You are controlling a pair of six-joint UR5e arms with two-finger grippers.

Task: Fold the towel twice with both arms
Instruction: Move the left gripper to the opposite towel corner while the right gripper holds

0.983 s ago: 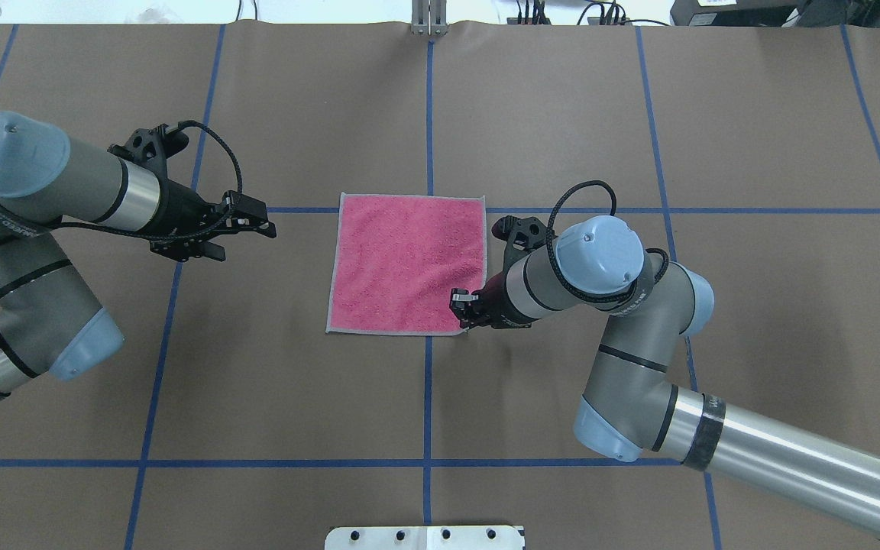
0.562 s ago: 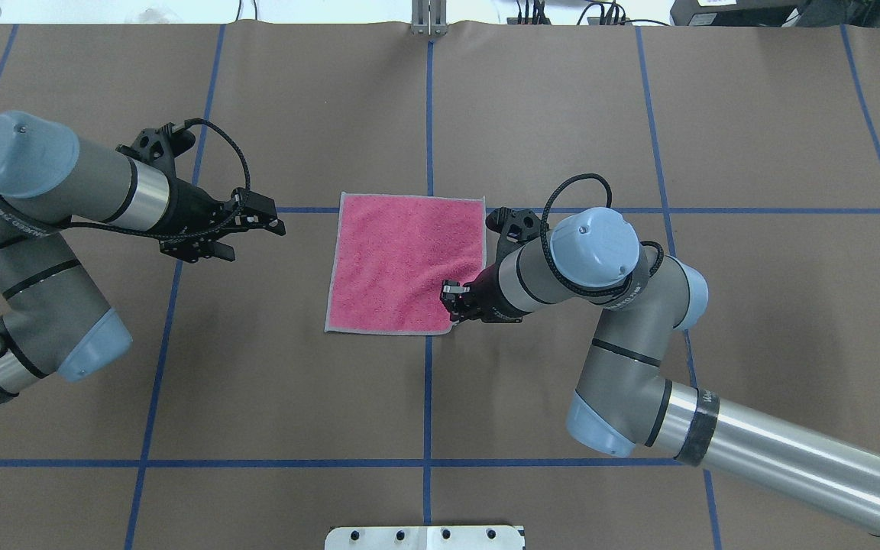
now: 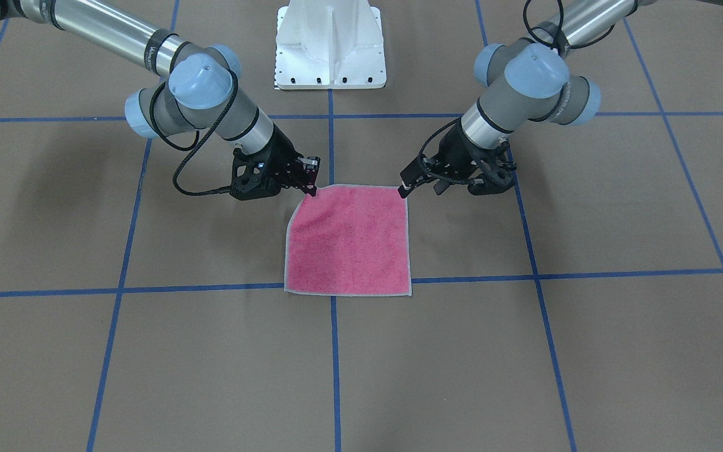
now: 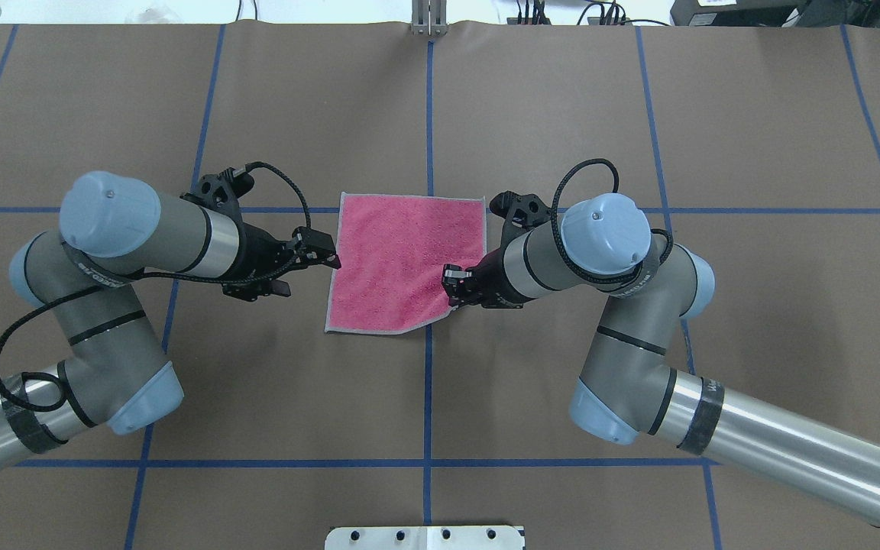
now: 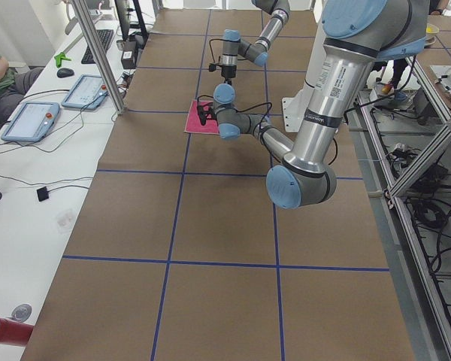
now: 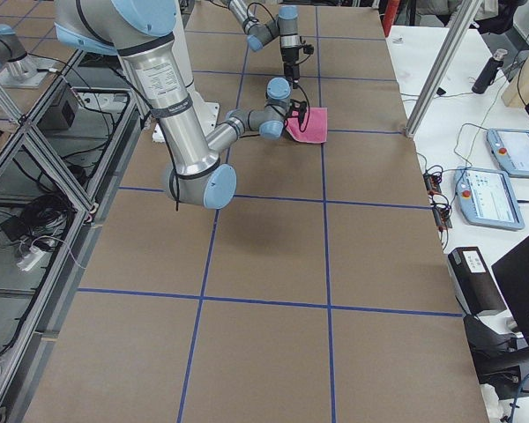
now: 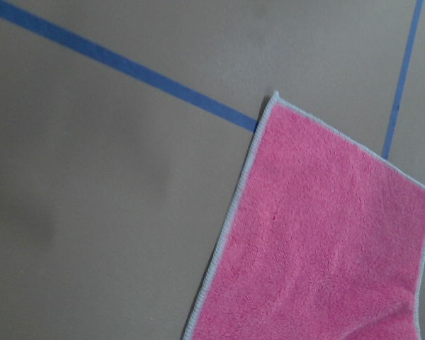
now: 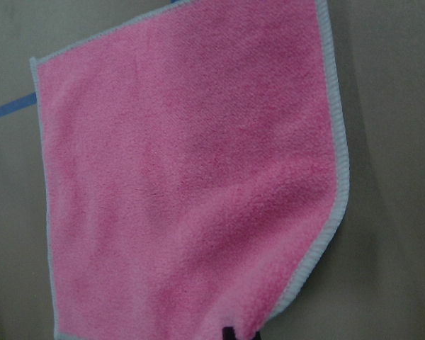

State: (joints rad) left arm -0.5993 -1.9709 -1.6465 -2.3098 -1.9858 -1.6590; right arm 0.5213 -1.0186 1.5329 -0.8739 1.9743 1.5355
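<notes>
The towel (image 4: 406, 260) lies pink face up on the brown table, also in the front view (image 3: 349, 245). My right gripper (image 4: 453, 294) is shut on its near right corner and holds that corner a little off the table. It is on the left in the front view (image 3: 309, 183). The right wrist view shows the pink cloth (image 8: 191, 177) hanging from a dark fingertip (image 8: 227, 333). My left gripper (image 4: 318, 269) is open and empty, hovering at the towel's left edge; in the front view (image 3: 421, 187) it is beside the near left corner. The left wrist view shows the towel's edge (image 7: 230, 227), no fingers.
The white pedestal base (image 3: 330, 44) stands at the robot's side of the table (image 4: 425, 537). Blue tape lines (image 4: 428, 397) cross the brown table cover. Tablets (image 5: 30, 120) and a metal post (image 5: 98, 56) stand on the operators' side.
My left arm has swung right, from well clear of the towel to its left edge. My right gripper has shifted slightly and the near right corner has risen off the table.
</notes>
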